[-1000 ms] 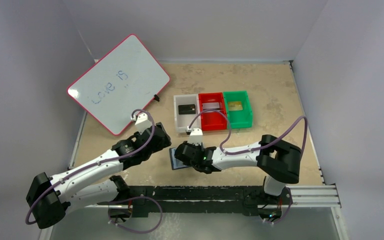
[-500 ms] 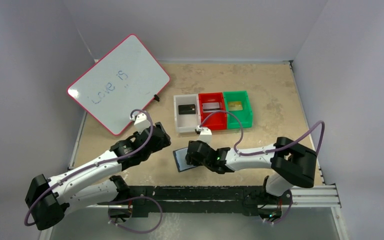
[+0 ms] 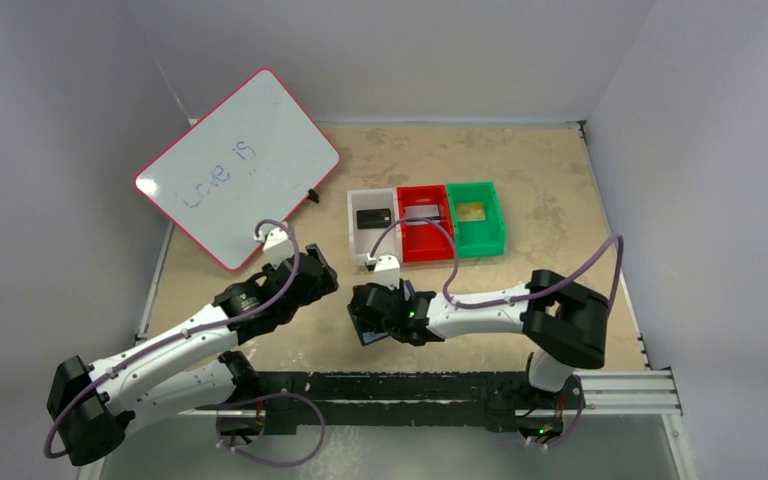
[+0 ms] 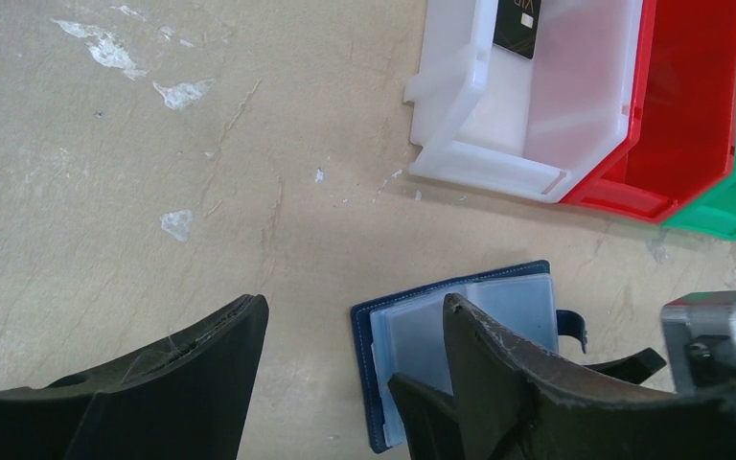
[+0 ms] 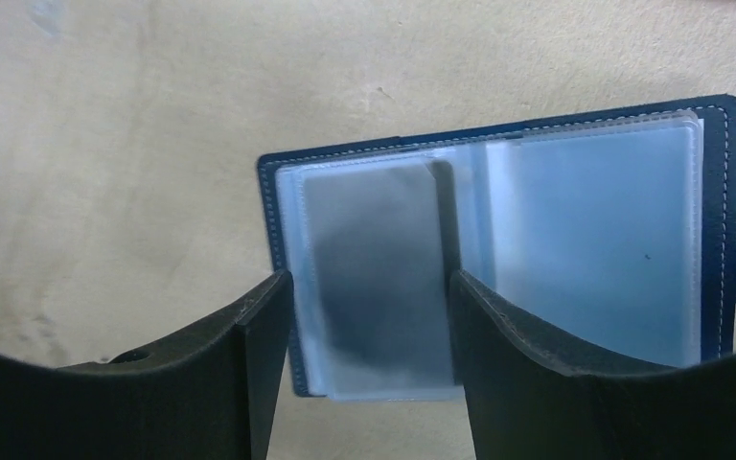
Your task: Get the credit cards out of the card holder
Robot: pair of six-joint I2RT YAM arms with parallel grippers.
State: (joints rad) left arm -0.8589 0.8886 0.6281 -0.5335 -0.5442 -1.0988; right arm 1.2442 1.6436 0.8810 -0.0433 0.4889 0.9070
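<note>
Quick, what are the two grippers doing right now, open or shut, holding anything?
Left gripper: jaws open, holding nothing.
Right gripper: jaws open, straddling a clear sleeve of the card holder, not clamped on it.

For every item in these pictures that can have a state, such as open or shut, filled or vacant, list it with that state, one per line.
card holder: lying open on the table, sleeves showing
white bin: holds a black card
red bin: holds a silver-grey card
green bin: holds a gold card
left gripper: open, holding nothing
right gripper: open over the holder
whiteboard: written on
</note>
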